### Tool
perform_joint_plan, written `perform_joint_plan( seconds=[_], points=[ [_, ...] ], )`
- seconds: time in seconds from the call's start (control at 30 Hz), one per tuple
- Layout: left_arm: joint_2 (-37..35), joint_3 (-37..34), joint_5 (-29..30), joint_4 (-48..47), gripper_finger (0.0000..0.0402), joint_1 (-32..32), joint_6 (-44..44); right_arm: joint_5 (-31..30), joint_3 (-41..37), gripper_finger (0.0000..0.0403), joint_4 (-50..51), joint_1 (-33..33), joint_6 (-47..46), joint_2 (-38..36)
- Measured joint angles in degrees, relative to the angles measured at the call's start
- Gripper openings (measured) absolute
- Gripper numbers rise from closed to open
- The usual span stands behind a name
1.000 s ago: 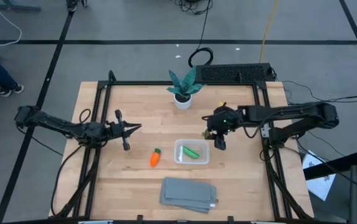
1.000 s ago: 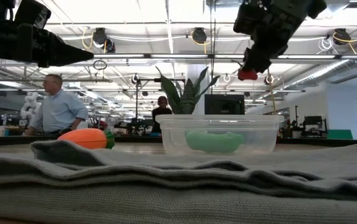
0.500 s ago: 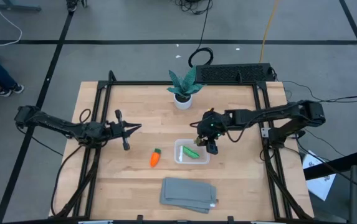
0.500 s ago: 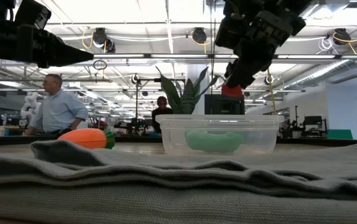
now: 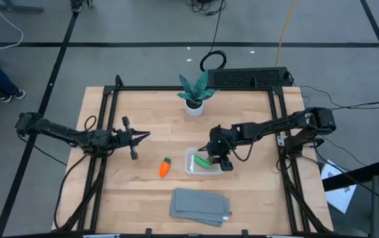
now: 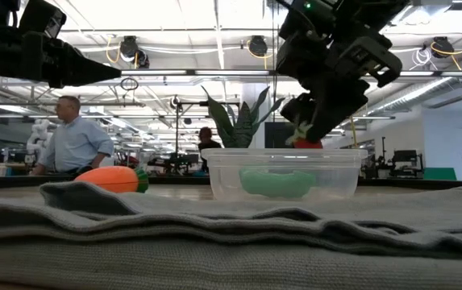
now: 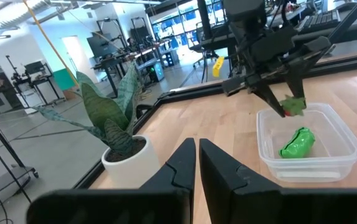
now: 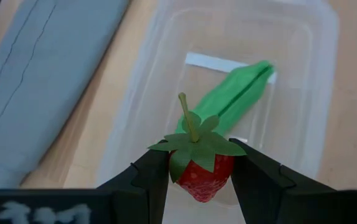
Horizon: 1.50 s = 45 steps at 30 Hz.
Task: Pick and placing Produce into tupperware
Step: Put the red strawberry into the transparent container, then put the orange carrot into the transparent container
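My right gripper (image 5: 221, 158) hangs over the clear tupperware (image 5: 192, 168), shut on a small red strawberry with a green leafy cap (image 8: 203, 171). In the low view the strawberry (image 6: 306, 142) sits just above the tupperware's rim (image 6: 283, 153). The green pod (image 8: 234, 93) lies on the tupperware's floor. On its side on the wood, left of the tupperware, rests the orange carrot (image 5: 165, 167). My left gripper (image 5: 143, 135) waits shut over the table's left part, touching nothing. My right gripper pinches the strawberry's red body (image 8: 194, 177) between its two fingers (image 8: 153, 174), just under the leafy cap. The fingers come from above, slanting down. The berry is lifted clear over the tupperware, cap and stem toward the wrist camera.
A folded grey cloth (image 5: 200, 205) lies near the table's near edge, below the tupperware. A teal-leaved plant in a white pot (image 5: 194, 92) stands at the far edge. People stand in the room behind the table (image 6: 73, 145).
My right gripper has carried the strawberry from the tupperware's right side toward the table's left and near edge, then down, from high above to just over the rim. It has stayed shut on the berry.
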State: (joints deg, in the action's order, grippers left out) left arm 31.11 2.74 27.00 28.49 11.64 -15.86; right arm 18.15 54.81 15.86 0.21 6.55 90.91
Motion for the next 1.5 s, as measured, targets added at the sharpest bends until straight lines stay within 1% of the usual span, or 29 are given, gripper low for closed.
perform_joint_plan(
  seconds=[0.13, 0.43, 0.53, 0.73, 1.07, 1.3, 1.4, 1.5],
  points=[
    [0.0, 0.0, 0.0, 0.0, 0.0026, 0.0, 0.0, -0.1, 0.0, 0.0142, 0.2, 0.7, 1.1, 0.1],
    [0.0, 0.0, 0.0, -0.1, 0.0026, 0.0, 0.0, -0.2, 0.0, 0.0142, -0.5, 1.4, -1.0, 5.1],
    [0.0, 0.0, 0.0, -0.1, 0.0026, 0.0, 0.0, -0.3, 0.0, 0.0142, -0.5, 1.4, -1.7, 5.7],
    [0.0, 0.0, 0.0, -0.4, 0.0026, 0.0, 0.0, -0.3, 0.0, 0.0143, -1.2, 1.4, -1.8, 5.8],
    [0.0, 0.0, 0.0, -0.4, 0.0026, 0.0, 0.0, -0.2, 0.0, 0.0175, -1.1, 1.3, -3.9, 5.8],
    [0.0, 0.0, 0.0, -0.4, 0.0026, 0.0, 0.1, -0.1, 0.0, 0.0184, -1.0, 1.3, -4.4, 5.8],
    [0.0, 0.0, 0.0, -0.4, 0.0026, 0.0, 0.2, -0.3, 0.0, 0.0185, -0.6, 0.9, -5.0, 4.4],
    [0.0, 0.0, 0.0, -0.5, 0.0026, 0.0, 0.3, -0.5, 0.0, 0.0185, -0.4, 0.2, -5.7, 1.4]
  ],
)
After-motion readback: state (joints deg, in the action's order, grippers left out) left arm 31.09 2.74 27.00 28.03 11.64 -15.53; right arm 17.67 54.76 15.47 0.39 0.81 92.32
